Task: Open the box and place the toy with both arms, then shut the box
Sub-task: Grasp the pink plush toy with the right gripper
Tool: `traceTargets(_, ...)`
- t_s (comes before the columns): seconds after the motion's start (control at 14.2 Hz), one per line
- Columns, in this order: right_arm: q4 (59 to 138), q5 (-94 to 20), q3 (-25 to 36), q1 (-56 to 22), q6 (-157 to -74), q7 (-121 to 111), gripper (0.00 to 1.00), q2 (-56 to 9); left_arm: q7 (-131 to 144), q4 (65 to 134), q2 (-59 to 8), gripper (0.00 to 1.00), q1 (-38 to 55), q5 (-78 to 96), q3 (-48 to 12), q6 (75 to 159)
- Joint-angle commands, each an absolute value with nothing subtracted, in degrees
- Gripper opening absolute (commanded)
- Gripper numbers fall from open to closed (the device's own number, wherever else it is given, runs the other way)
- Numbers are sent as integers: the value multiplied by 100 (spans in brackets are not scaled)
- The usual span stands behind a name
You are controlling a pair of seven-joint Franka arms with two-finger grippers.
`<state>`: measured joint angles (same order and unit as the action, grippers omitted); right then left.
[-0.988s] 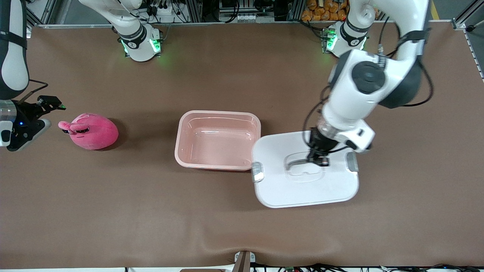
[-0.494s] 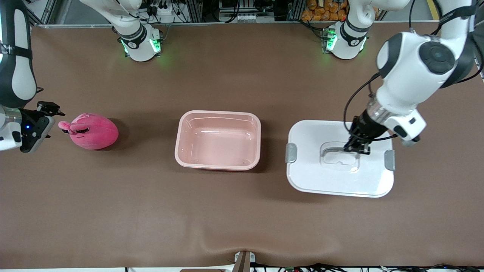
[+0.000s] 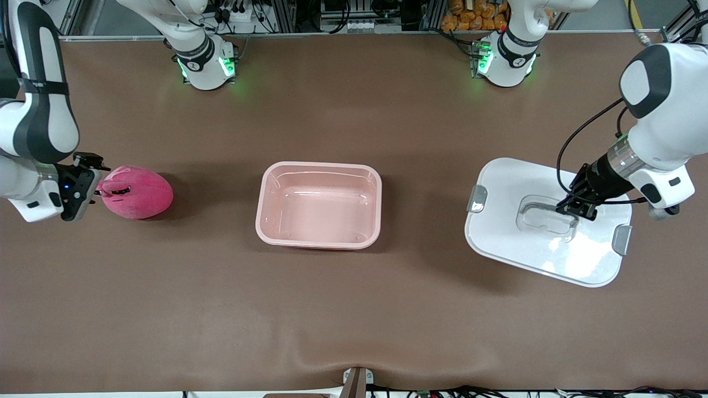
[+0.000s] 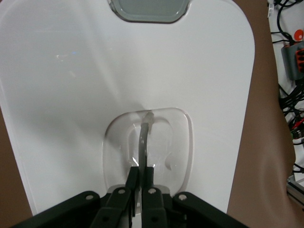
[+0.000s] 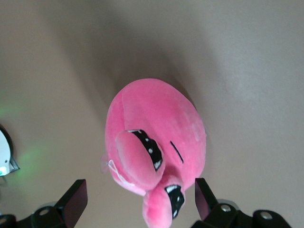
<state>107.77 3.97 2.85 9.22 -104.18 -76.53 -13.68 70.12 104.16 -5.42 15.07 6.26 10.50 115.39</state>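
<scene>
Jaws spread, my right gripper (image 5: 137, 202) is still above the face end of the hot-pink plush toy (image 3: 135, 192), which lies at the right arm's end of the table, long axis toward the open translucent pink tub (image 3: 319, 204). My left gripper (image 3: 572, 210) pinches the clear handle of the white lid (image 3: 514, 243), well apart.

Open pink box (image 3: 319, 205) mid-table; lid (image 3: 545, 221) and plush toy (image 3: 138, 193) at opposite ends.

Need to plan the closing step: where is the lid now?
The white lid hangs from the left gripper, pinched by its clear handle, toward the left arm's table end.
</scene>
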Motion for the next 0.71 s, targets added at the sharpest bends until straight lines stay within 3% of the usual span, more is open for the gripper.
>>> traceTargets(0.0, 11030, 448, 246, 897, -10573, -7918, 100, -1266, 6934, 10503, -404, 0, 1529, 721, 993, 11426)
traceTargets(0.42, 11513, 440, 246, 887, -11284, -8541, 100, -1239, 6926, 10442, -396, 0, 1564, 677, 976, 11347)
traceTargets(0.49, 11566, 439, 246, 888, -11416, -8700, 95, -1239, 6917, 10450, -396, 0, 1564, 677, 976, 11347)
traceTargets(0.64, 11672, 439, 246, 879, -11505, -8798, 70, -1230, 6926, 10459, -413, 0, 1573, 668, 976, 11347)
